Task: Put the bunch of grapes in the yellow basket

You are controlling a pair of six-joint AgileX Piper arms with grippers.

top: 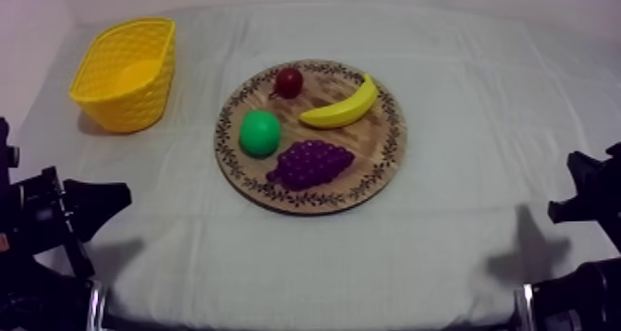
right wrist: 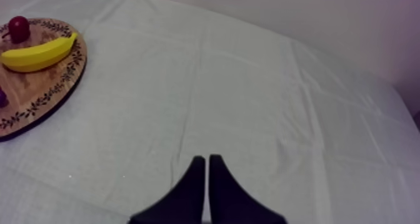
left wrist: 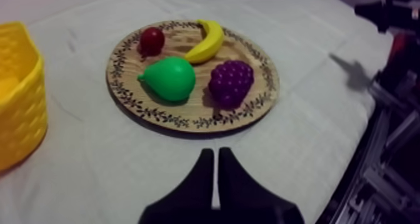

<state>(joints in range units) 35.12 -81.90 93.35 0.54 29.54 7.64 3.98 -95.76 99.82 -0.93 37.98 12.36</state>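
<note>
One purple bunch of toy grapes lies at the near edge of the round wooden board with a patterned rim, just beside the green pear. The yellow woven basket stands at the far left corner of the table, so the left gripper, closed on nothing, is judged better placed. It should be opened wide and lowered over the bunch, clear of the pear. The right gripper is likewise closed and empty.
</note>
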